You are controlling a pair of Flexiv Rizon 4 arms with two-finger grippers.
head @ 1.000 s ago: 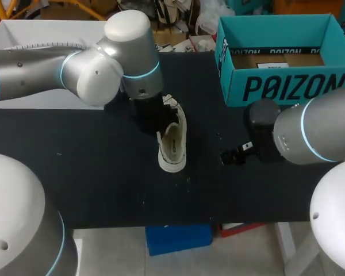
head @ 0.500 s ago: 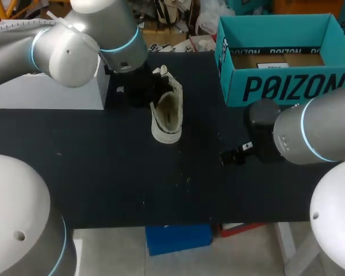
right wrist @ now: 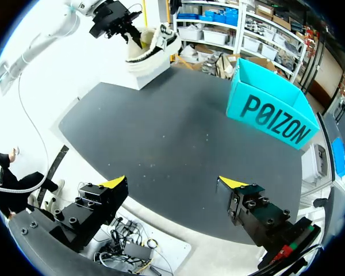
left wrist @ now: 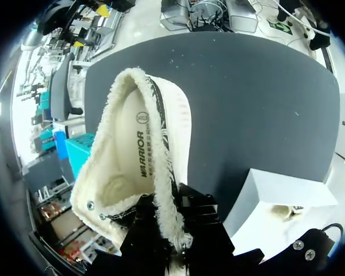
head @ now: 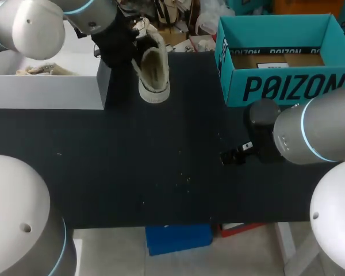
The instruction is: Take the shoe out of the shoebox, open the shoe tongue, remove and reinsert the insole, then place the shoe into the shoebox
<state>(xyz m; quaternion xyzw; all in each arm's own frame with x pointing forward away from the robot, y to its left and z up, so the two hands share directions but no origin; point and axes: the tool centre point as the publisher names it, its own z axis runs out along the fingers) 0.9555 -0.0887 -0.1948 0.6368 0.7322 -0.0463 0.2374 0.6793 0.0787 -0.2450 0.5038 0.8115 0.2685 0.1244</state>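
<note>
Grip: left gripper point(left wrist: 173, 233) clamped on collar of cream shoe point(left wrist: 161, 115), shoe aloft near white box point(head: 46, 95) | insole point(left wrist: 129, 155) bears print | right gripper point(right wrist: 173, 183) spread wide, empty | teal shoebox point(head: 276, 86) well apart, dark lettering on side

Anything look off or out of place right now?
The shoe hangs tilted from the left gripper beside the white box, far from the teal shoebox. A pale frayed thing lies in the white box; I cannot tell what.
</note>
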